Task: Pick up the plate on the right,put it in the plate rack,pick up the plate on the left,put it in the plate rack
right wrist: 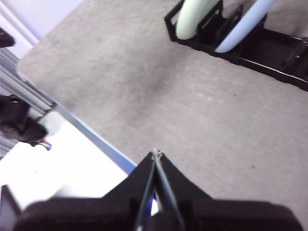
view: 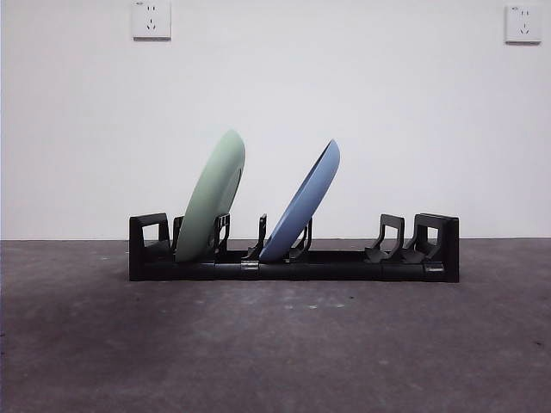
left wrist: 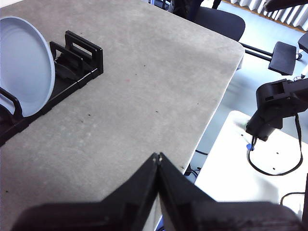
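Note:
The black plate rack [view: 293,262] stands across the middle of the table. A pale green plate [view: 213,195] leans upright in its left slots, and a blue plate [view: 303,200] leans in the slots beside it, both tilted rightward. In the left wrist view the blue plate [left wrist: 21,65] and one rack end [left wrist: 79,55] show far off. The right wrist view shows the green plate [right wrist: 193,15], the blue plate [right wrist: 245,24] and the rack [right wrist: 269,50]. My left gripper [left wrist: 158,156] is shut and holds nothing, near a table edge. My right gripper [right wrist: 155,154] is shut, empty, also back from the rack.
The rack's right slots [view: 405,241] hold nothing. Grey table surface [view: 275,344] spreads in front of the rack. Two wall sockets [view: 151,19] sit on the white wall behind. A chair [left wrist: 219,21] and a black stand [left wrist: 276,103] lie beyond the table's edge.

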